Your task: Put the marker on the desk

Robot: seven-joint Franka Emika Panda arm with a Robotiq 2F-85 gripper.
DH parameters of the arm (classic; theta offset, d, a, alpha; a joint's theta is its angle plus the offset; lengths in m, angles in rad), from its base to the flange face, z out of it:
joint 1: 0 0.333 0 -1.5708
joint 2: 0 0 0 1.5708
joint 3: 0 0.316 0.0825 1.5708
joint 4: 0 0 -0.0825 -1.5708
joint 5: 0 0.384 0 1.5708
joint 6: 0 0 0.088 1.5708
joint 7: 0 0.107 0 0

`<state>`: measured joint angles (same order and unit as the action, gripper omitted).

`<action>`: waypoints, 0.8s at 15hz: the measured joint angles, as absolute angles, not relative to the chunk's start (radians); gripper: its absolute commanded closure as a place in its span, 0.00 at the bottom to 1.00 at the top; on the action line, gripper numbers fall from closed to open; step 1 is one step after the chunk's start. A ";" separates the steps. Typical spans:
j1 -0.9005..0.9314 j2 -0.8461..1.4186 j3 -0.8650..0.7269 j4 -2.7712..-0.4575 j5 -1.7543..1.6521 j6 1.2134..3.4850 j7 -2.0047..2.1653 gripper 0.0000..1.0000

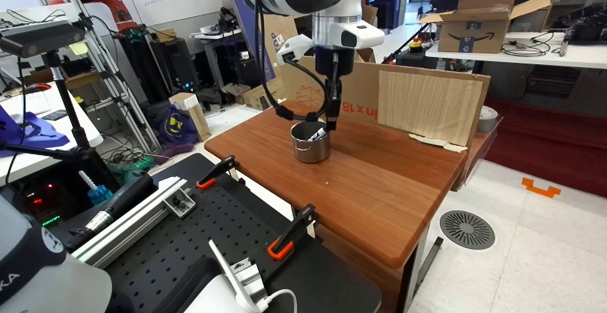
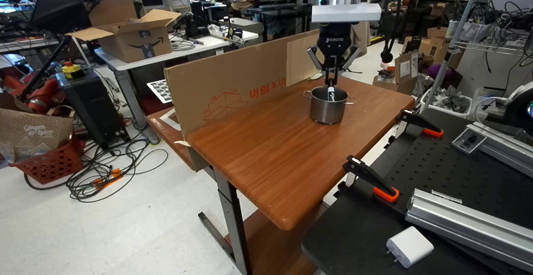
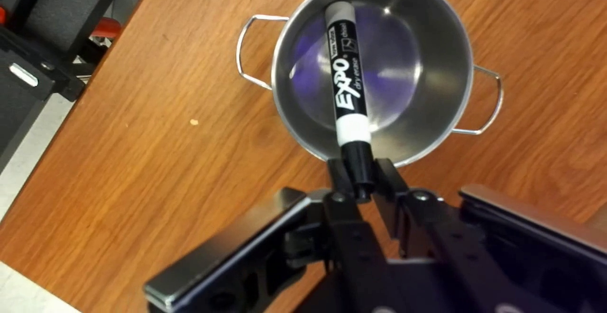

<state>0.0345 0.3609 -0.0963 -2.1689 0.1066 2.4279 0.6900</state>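
In the wrist view the gripper [image 3: 363,170] reaches in from the bottom of the frame, its two fingers [image 3: 390,180] drawn in on either side of the black cap of the marker [image 3: 348,80], pinching it. From there the marker runs up the frame, leaning slightly left, so most of it lies above the fingertips: a white band, the black barrel lettered EXPO, then a gray end at upper middle. That gray end is inside the metal pot [image 3: 446,66]; whether it touches the pot's wall or floor I cannot tell.

In an exterior view the marker [image 1: 317,134] is tilted, its raised end at the fingertips, the rest slanting down to the left within the pot. In an exterior view the marker [image 2: 331,94] shows directly below the gripper, its lower end hidden by the pot's front wall.

The pot stands upright on the desk [image 3: 156,180], a wire handle on either side. In both exterior views black-and-orange clamps [image 1: 293,230] sit along the edge of a black perforated board [image 1: 199,225] beside the desk.
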 measured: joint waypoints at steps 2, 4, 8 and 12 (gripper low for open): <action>0.034 0.361 -0.098 -2.163 0.107 2.424 0.690 0.95; 0.034 0.356 -0.101 -2.154 0.106 2.418 0.686 0.95; 0.028 0.286 -0.107 -2.145 0.106 2.368 0.654 0.95; -0.005 0.192 -0.120 -2.131 0.106 2.300 0.599 0.95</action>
